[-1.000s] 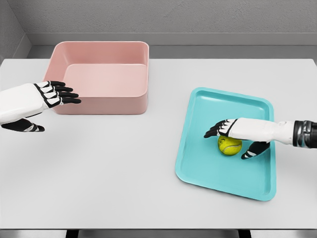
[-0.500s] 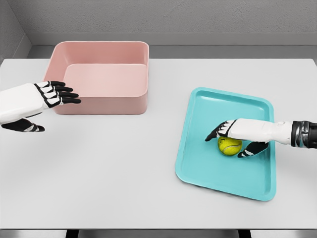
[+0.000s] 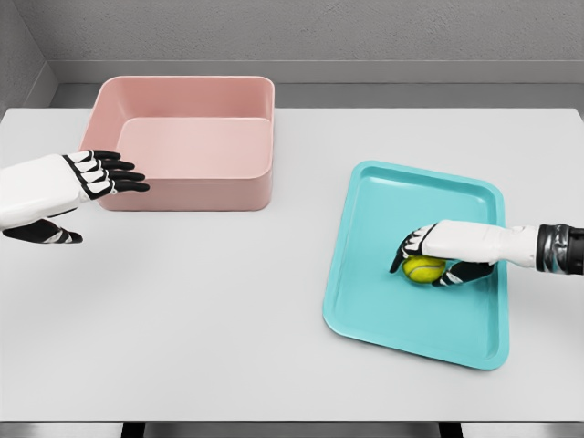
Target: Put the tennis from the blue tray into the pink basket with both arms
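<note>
The tennis ball [image 3: 423,268] sits in the blue tray [image 3: 365,306] on the counter [image 3: 228,301]. The right hand [image 3: 447,246] is over it, with fingers [image 3: 408,249] curled around the ball, so the grab looks made. No lifting is done. The left hand [image 3: 64,187] waits with flat, open fingers beside the pink basket [image 3: 192,192]. The ball must go into that basket.

My two white arms, black at the fingers

My left hand [image 3: 91,173] has a smooth white back, and its fingers [image 3: 123,175] are black with small white plates over the knuckles. My right hand [image 3: 436,255] is built the same, white on top and black underneath. A dark grey ribbed cuff [image 3: 558,248] with a lighter band rings my right forearm.
</note>
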{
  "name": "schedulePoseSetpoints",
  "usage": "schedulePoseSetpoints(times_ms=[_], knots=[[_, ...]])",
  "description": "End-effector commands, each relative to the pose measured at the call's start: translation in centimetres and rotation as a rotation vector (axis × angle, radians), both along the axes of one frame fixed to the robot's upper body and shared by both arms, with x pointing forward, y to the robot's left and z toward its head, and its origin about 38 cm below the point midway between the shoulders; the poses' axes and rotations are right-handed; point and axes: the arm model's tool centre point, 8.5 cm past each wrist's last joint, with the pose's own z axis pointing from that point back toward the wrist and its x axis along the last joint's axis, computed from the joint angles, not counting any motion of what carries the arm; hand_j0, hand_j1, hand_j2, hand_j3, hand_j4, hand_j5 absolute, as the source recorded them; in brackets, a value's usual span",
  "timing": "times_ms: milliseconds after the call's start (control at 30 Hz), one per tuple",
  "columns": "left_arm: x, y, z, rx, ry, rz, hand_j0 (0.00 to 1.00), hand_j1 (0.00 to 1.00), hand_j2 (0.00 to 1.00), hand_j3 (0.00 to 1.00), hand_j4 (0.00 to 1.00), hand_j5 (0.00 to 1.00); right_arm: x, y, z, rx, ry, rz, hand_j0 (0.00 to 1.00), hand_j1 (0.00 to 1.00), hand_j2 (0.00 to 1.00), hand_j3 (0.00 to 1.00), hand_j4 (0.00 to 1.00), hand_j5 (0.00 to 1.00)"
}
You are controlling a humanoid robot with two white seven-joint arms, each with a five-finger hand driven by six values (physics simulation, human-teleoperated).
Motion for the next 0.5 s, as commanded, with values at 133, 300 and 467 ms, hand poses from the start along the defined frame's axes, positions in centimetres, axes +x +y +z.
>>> schedulePoseSetpoints(times_ms=[133,300,467], knots=[[0.0,0.0,0.1,-0.004,0.001,0.002,1.0,1.0,1.0,1.0,1.0,1.0,0.6,-0.2,0.7,-0.006,-0.021,-0.005,0.59,0.59,0.59,0.59,0.59,0.59],[0.0,0.0,0.1,-0.004,0.001,0.002,1.0,1.0,1.0,1.0,1.0,1.0,0.3,0.8,1.5,0.006,-0.038,0.029,0.58,0.58,0.58,0.58,0.58,0.58],[0.0,0.0,0.1,-0.004,0.001,0.002,1.0,1.0,1.0,1.0,1.0,1.0,0.1,2.0,2.6,0.012,-0.06,0.071,0.58,0.58,0.58,0.58,0.58,0.58]])
